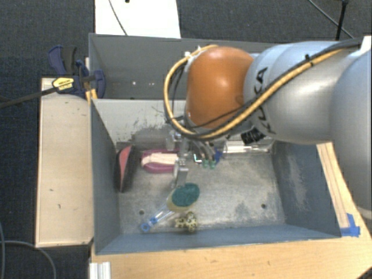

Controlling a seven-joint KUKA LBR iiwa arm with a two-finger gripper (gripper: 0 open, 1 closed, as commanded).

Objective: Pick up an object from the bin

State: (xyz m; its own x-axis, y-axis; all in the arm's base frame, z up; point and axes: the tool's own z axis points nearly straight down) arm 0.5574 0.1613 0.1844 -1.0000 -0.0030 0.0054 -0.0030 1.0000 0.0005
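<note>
Arm (302, 97) stretched in from right, wrist bent downward. Gripper (182, 176) hung just above green round pad (186, 195), front-middle of bin (104, 173). Its opening: could not tell.

In the bin (297, 179), a block (124, 168) leans against the left wall with a tube (156, 161) just right of it, while a disc (185, 195), ball (186, 221) and pen (152, 221) lie near the front wall.

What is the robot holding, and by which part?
Cannot tell. The gripper hangs between a pink bottle and a round green sponge.
</note>
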